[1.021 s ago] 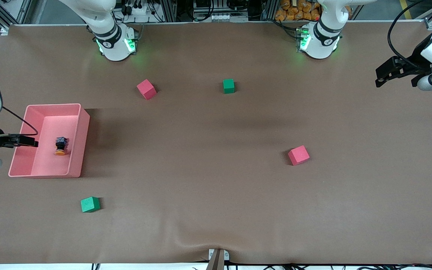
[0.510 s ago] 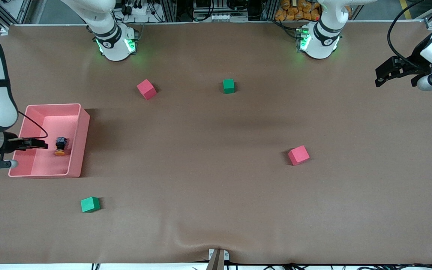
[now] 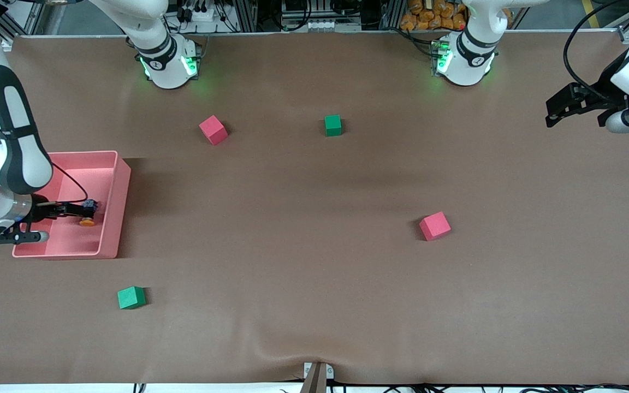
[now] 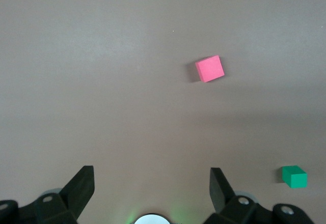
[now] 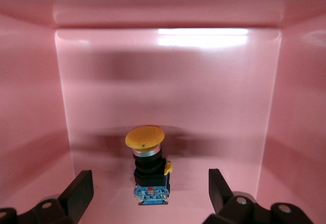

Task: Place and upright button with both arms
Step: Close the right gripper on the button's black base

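Your right claw [image 3: 74, 209] is down inside the open pink plastic bin [image 3: 120, 188] at the right arm's end of the brown worktop [image 3: 314, 284], its two black fingers [image 5: 76, 196] spread wide with nothing between them. The small push-button with the round orange cap and black blocky body [image 3: 87, 214] lies on its side on the bin floor, just beside the fingertips and near the bin wall that faces the middle of the worktop; the orange cap points toward the front camera. In the right wrist view the button [image 5: 146, 169] sits in the gap between the two fingers (whether either finger touches it, you cannot tell), with a blue end on its body.

Your left claw [image 3: 565, 106] waits, hanging over the left arm's end of the worktop, fingers [image 4: 79, 188] spread and empty.

Four foam cubes sit well apart on the worktop: a red cube [image 3: 213, 130] and a green cube [image 3: 333, 125] nearer the arm bases, a second red cube [image 3: 434, 226] toward the left arm's end, and a second green cube [image 3: 131, 297] nearer the front camera than the bin.
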Robot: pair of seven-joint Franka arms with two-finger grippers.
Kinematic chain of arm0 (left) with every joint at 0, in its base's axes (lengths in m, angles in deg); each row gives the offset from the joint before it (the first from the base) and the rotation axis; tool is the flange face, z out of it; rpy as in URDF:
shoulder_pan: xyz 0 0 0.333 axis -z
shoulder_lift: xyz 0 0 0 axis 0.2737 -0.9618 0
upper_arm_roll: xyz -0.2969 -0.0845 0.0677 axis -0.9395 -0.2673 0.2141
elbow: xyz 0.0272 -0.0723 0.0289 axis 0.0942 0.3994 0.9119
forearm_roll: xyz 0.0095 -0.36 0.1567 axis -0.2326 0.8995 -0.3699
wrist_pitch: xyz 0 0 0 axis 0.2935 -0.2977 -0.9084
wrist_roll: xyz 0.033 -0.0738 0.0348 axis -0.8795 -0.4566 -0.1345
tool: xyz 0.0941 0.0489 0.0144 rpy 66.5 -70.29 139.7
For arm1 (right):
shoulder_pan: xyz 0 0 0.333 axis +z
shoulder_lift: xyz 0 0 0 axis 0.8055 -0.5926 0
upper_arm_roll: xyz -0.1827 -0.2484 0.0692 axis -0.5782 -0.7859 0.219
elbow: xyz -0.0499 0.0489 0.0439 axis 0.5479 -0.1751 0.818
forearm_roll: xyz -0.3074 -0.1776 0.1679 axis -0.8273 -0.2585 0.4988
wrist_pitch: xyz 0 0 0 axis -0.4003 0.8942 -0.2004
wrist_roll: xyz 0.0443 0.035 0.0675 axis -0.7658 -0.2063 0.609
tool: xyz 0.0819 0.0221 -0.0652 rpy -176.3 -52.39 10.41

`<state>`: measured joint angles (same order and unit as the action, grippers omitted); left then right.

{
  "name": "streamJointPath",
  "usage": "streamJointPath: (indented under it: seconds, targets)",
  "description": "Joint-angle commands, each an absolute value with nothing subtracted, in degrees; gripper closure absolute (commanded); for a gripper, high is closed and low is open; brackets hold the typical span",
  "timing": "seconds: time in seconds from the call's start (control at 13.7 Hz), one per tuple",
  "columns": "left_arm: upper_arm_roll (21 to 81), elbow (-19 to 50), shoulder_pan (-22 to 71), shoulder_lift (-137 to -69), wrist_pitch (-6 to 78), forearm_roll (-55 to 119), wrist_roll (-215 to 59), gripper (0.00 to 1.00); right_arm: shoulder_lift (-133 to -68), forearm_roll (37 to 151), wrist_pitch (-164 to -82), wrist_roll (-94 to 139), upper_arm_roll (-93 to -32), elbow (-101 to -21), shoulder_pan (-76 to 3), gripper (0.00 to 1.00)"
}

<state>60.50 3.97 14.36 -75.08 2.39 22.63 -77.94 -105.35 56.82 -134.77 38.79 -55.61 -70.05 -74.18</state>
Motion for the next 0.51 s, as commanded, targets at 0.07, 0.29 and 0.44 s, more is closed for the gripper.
streamJointPath:
  seconds: [0.07,0.29,0.44]
  targets:
    - [60.3,2.8,14.1,-75.6,1.9,22.6,-78.0,0.00,-106.3,56.5,-137.6,39.5,-54.7,-71.9,-75.6,0.00]
    - [60.3,2.8,14.0,-76.1,2.1,22.7,-77.9,0.00,-107.9,56.6,-139.8,39.5,-54.7,-72.9,-76.2,0.00]
    - [60.4,2.8,13.8,-76.0,2.1,22.7,-78.1,0.00,-108.4,56.6,-140.3,39.5,-54.7,-73.2,-76.2,0.08]
